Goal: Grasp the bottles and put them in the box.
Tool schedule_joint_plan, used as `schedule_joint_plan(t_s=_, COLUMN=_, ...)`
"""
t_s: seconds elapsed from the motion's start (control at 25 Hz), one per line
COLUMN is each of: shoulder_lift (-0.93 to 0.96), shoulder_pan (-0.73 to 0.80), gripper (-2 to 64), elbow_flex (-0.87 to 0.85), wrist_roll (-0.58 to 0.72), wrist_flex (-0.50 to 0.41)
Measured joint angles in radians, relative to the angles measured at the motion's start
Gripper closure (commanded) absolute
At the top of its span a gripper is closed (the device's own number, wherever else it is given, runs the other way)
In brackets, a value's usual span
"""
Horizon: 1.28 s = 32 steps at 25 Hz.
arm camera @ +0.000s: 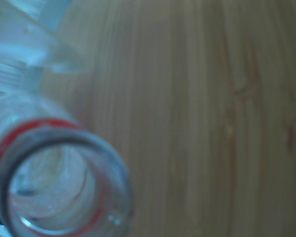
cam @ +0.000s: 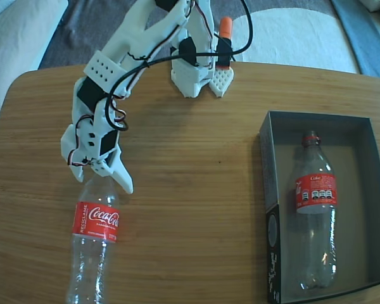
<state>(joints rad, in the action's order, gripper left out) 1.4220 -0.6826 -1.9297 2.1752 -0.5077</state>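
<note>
We see one bottle (cam: 315, 209) lying lengthwise inside the box (cam: 270, 183), neck toward the table's far side, with bare grey floor on both sides of it. The second bottle (cam: 94, 237) lies on the table (cam: 196, 177) at the left of the fixed view, its base cut off by the lower edge. The gripper (cam: 107, 177) sits over its neck, covering the mouth; the jaws are open, not closed on it. In the wrist view the bottle's open mouth (arm camera: 59, 182) and red ring fill the lower left, blurred. Open wood lies between this bottle and the box, which sits near the table's right edge.
</note>
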Motion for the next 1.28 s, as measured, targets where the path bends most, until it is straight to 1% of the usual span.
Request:
schedule_joint_plan(t_s=0.08, shoulder_lift=0.0, shoulder_pan=0.0, gripper=10.3, elbow_flex=0.0, wrist_roll=0.0, wrist_flex=0.0)
schedule_joint_plan(t_s=0.28, shoulder_lift=-0.002, shoulder_pan=0.0, gripper=22.1, elbow_flex=0.0, wrist_roll=0.0, wrist_flex=0.0)
schedule_joint_plan(t_s=0.48, shoulder_lift=-0.002, shoulder_pan=0.0, gripper=28.6, elbow_flex=0.0, wrist_roll=0.0, wrist_flex=0.0)
schedule_joint_plan(t_s=0.68, shoulder_lift=-0.002, shoulder_pan=0.0, gripper=37.5, elbow_flex=0.0, wrist_roll=0.0, wrist_flex=0.0)
schedule_joint_plan(t_s=0.84, shoulder_lift=-0.002, shoulder_pan=0.0, gripper=42.3, elbow_flex=0.0, wrist_roll=0.0, wrist_flex=0.0)
schedule_joint_plan(t_s=1.24, shoulder_lift=-0.002, shoulder_pan=-0.002, gripper=50.9, elbow_flex=0.0, wrist_roll=0.0, wrist_flex=0.0)
schedule_joint_plan(t_s=1.28, shoulder_lift=-0.002, shoulder_pan=-0.002, gripper=52.8, elbow_flex=0.0, wrist_roll=0.0, wrist_flex=0.0)
